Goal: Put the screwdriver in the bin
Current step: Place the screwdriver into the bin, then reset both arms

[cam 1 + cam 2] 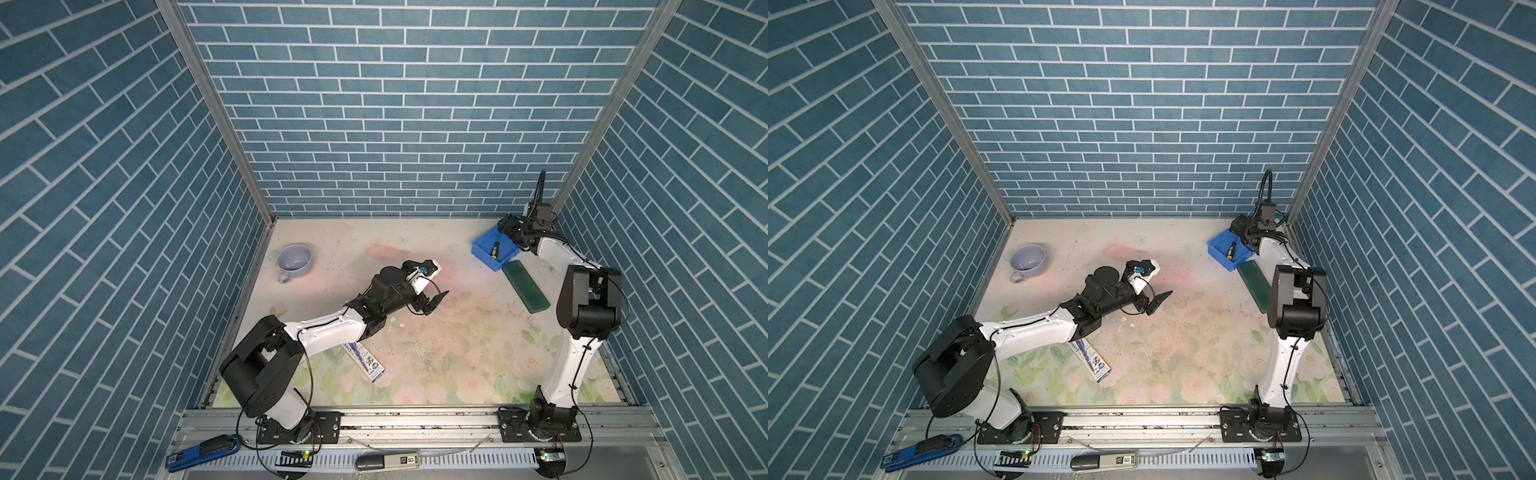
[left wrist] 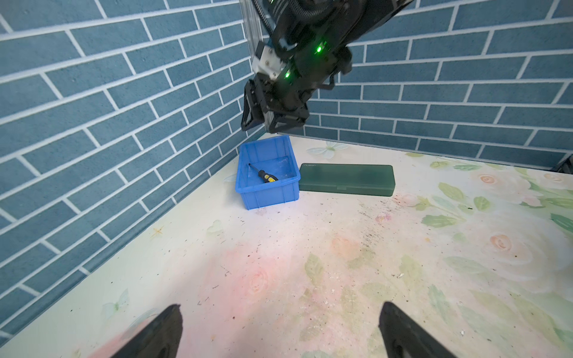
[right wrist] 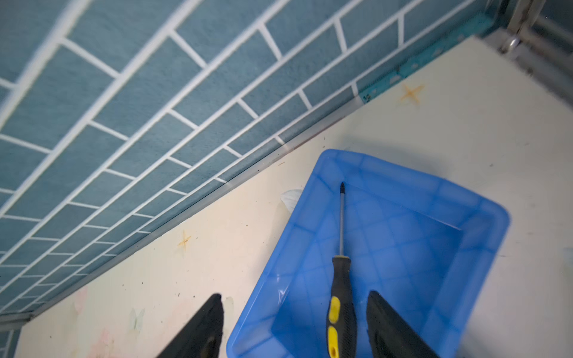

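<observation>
The screwdriver (image 1: 495, 249) (image 1: 1230, 249), with a black-and-yellow handle and a thin shaft, lies on the floor of the blue bin (image 1: 484, 242) (image 1: 1218, 245) in the far right corner of the table. In the left wrist view the screwdriver (image 2: 265, 175) rests slanted inside the bin (image 2: 266, 195). My right gripper (image 1: 504, 227) (image 3: 294, 296) hovers just over the bin (image 3: 418, 241), open, its fingers on either side of the screwdriver's handle (image 3: 341, 288) without touching it. My left gripper (image 1: 432, 303) (image 2: 280, 307) stands open over the middle of the table, holding nothing.
A flat dark green case (image 1: 525, 289) (image 2: 347, 179) lies right beside the bin. A pale lavender cup (image 1: 293, 258) stands at the far left. A blue-and-white boxed tube (image 1: 368, 363) lies under the left arm. Brick-patterned walls close in behind the bin.
</observation>
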Controlling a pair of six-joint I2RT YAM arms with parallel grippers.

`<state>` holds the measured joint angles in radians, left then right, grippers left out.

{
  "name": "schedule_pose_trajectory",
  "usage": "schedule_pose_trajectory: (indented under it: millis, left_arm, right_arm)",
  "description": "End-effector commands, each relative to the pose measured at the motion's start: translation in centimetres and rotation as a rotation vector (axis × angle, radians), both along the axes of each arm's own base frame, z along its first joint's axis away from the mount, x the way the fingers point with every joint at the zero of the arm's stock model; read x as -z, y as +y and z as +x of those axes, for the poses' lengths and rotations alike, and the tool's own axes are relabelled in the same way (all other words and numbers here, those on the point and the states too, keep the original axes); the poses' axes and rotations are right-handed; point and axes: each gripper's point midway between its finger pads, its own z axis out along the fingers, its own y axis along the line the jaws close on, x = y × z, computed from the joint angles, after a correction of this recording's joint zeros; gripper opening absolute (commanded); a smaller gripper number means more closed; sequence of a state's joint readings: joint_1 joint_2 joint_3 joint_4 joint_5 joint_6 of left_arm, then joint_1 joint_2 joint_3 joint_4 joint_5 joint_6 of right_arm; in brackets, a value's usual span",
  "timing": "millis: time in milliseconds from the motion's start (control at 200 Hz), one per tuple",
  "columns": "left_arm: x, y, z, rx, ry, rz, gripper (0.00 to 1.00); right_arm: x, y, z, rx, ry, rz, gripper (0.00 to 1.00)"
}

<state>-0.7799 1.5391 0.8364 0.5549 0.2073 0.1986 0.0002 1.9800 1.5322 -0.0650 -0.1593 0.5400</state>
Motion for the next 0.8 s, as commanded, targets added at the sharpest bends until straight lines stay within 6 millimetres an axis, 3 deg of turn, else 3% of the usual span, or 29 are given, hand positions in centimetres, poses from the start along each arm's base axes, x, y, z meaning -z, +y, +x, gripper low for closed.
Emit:
schedule_pose_trajectory:
  millis: [0, 270, 300, 490, 620, 795]
  left_arm:
    - [0.0, 2.0, 0.4, -0.061, -0.001, 0.011, 1.0]
    - [-0.1, 8.2, 1.3, -0.199, 0.024, 0.022, 1.0]
    - [1.0, 9.1, 1.1, -0.21, 0.047, 0.039, 1.0]
    - [1.7, 14.3, 2.0, -0.327, 0.099, 0.024, 1.0]
    - [2.0, 18.9, 3.0, -0.486, 0.085, 0.059, 1.0]
    - [3.0, 26.0, 3.5, -0.74, 0.07, 0.1, 1.0]
  right_arm:
    - [-1.8, -0.1, -2.2, -0.023, -0.047, -0.08, 0.81]
    - [-3.7, -0.4, -9.1, -0.064, -0.123, -0.191, 0.88]
    - [-3.7, -0.4, -10.0, -0.066, -0.129, -0.203, 0.89]
    - [-3.7, -1.8, -14.7, -0.029, -0.154, -0.296, 0.93]
    - [-3.5, -2.8, -17.1, 0.004, -0.188, -0.353, 0.95]
    - [-1.0, -4.7, -19.8, 0.065, -0.203, -0.472, 0.95]
